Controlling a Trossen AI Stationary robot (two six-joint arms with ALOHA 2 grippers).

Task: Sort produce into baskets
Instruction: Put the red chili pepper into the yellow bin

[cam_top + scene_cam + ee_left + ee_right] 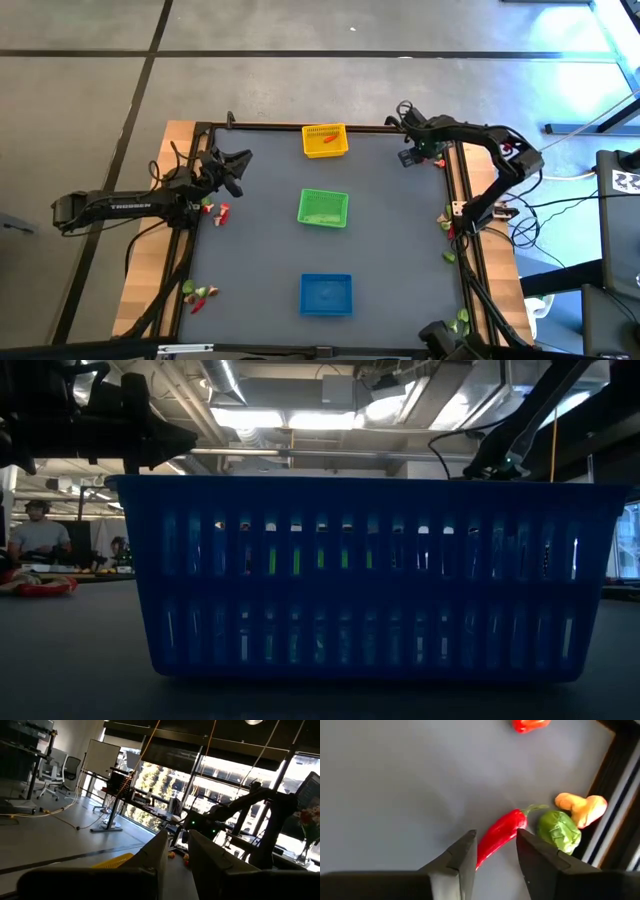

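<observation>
Chilli (499,836), red and slim, lies between my right gripper's (496,851) part-open fingers at the frame's bottom centre, straddled so I can pinch it for a basket.

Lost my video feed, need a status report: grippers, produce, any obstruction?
Right gripper straddling a red chili, not clamped. Left gripper raised, carrying nothing visible. Green piece lies beside the chili.

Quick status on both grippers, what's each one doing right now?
Left gripper: raised, narrow gap, nothing between its fingers.
Right gripper: open, fingers straddling a red chili pepper.
</observation>
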